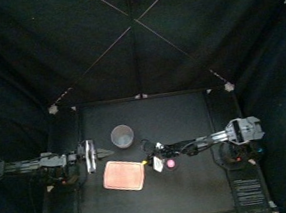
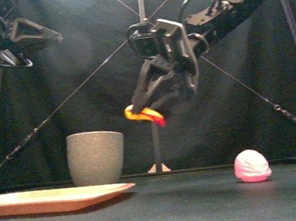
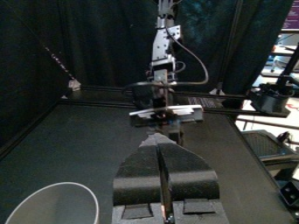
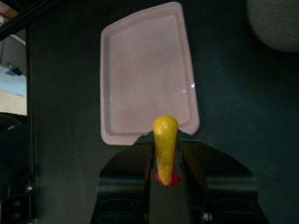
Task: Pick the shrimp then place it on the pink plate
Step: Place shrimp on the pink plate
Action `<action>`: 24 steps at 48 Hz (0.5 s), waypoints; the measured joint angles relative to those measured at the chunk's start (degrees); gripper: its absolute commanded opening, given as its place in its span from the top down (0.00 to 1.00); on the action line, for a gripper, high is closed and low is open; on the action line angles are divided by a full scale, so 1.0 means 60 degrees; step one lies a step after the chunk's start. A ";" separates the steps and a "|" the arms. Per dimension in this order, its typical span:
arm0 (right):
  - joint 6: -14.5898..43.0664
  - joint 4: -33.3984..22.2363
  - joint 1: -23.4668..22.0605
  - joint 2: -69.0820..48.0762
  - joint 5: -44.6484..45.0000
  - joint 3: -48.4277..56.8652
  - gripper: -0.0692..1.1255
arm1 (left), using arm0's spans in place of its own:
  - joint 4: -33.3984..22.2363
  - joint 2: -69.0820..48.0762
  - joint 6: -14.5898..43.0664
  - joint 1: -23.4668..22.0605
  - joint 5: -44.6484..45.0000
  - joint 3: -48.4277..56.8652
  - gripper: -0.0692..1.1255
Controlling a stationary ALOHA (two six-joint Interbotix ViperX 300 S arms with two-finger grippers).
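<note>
Shrimp (image 2: pixel 144 114) is off the table, an orange-yellow curl pinched between the jaws of the right gripper (image 2: pixel 155 108) and hanging well above the tabletop. From above, it sits right around the 3 o'clock edge of the pink plate (image 1: pixel 120 177); the right wrist view has its tip just over the plate's near rim. The plate lies flat with nothing on it. The tall grey cup (image 2: pixel 96 157) stands upright at roughly 12 o'clock from the plate, apart from it. A small pink rounded toy (image 2: pixel 253 165) rests on the table at 3 o'clock from the gripper. The left gripper (image 3: pixel 163 144) hangs out at the table's 9 o'clock side, jaws pressed together on nothing.
</note>
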 measured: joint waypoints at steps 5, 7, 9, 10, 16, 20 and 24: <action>0.0000 -0.0059 0.0117 0.0938 -0.0044 -0.0952 0.51 | 0.0000 0.0000 0.0000 0.0000 0.0000 0.0000 0.92; -0.0015 -0.0103 0.0161 0.1260 -0.0059 -0.1304 0.51 | 0.0000 0.0000 -0.0015 0.0015 0.0000 0.0015 0.92; -0.0015 -0.0161 0.0190 0.1582 -0.0059 -0.1641 0.51 | 0.0000 0.0000 0.0000 0.0029 0.0000 0.0015 0.92; 0.0000 -0.0205 0.0190 0.1714 -0.0059 -0.1787 0.51 | 0.0000 0.0000 0.0000 0.0029 0.0000 0.0029 0.92; 0.0000 -0.0469 0.0220 0.2417 -0.0059 -0.2637 0.50 | 0.0000 0.0000 0.0000 0.0044 0.0000 0.0073 0.92; 0.0000 -0.0615 0.0220 0.2725 -0.0059 -0.3076 0.50 | 0.0000 0.0000 0.0000 0.0073 0.0015 0.0103 0.92; 0.0000 -0.0674 0.0234 0.2915 -0.0059 -0.3296 0.46 | 0.0000 0.0000 0.0000 0.0103 0.0000 0.0117 0.92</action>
